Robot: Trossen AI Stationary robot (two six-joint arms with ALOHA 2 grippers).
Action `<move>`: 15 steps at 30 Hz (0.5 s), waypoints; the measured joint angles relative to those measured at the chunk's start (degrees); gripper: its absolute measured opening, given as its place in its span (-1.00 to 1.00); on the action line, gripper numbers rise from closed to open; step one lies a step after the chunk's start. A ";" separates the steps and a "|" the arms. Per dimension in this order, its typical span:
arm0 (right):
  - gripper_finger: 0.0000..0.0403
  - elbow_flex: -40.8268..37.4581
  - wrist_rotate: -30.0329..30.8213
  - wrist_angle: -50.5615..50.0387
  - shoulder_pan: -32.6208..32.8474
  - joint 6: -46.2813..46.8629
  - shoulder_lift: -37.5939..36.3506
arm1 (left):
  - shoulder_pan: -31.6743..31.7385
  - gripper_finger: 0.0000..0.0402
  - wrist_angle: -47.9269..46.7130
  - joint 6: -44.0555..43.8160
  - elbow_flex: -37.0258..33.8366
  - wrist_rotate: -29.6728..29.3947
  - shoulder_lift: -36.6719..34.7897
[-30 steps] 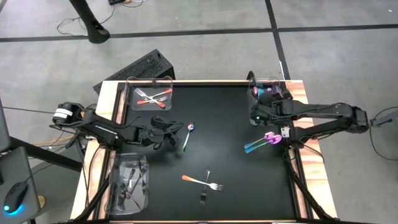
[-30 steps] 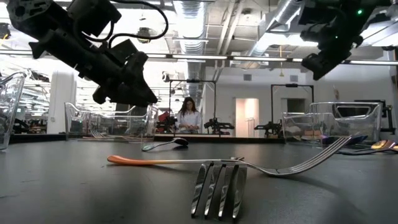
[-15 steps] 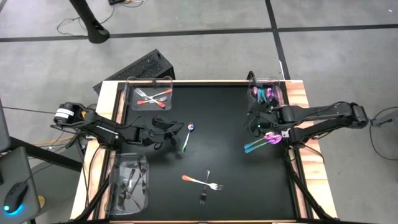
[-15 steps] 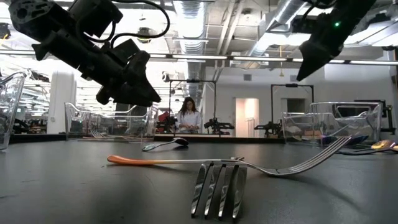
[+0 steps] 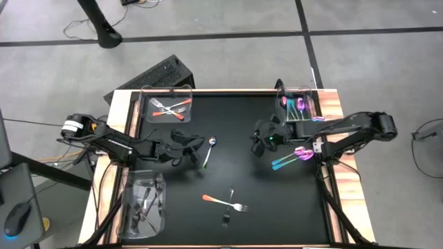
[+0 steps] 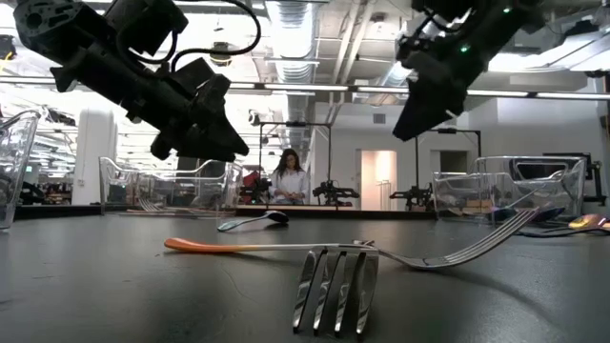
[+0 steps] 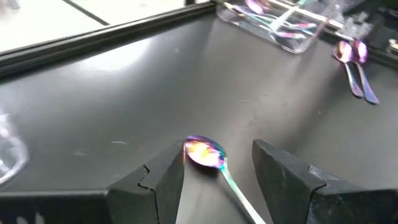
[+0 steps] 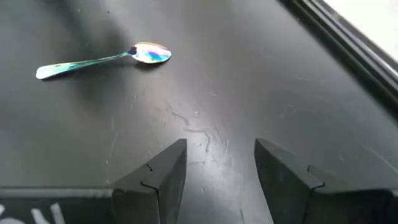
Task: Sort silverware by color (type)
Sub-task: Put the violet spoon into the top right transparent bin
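A: Where's the left hand (image 5: 185, 146)?

B: Left of the table's middle, fingers spread, empty, still above and short of the thin iridescent purple-teal metal spoon (image 5: 208, 151) lying flat on the matte black table (image 5: 242, 117).

A: And the right hand (image 5: 261, 140)?

B: Right of the middle, also spread and empty, pointed toward that same spoon.

A: The risk?

B: Both hands could converge on it and collide. The spoon is also slick and low, so fingers closing too high would likely skid it away.

A: What else is left?

B: Two iridescent pieces (image 5: 293, 157) by the right edge, and an orange-handled silver fork (image 5: 224, 202) near the front edge
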 joint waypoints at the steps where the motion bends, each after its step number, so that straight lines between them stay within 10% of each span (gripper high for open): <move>1: 0.03 0.46 0.52 -0.51 0.06 -0.02 0.34 | 0.10 -0.12 1.60 0.86 0.00 0.64 1.08; 15: 0.03 2.75 2.96 -5.49 1.46 0.24 -6.76 | 2.52 -0.12 -2.61 -0.91 11.90 2.11 21.30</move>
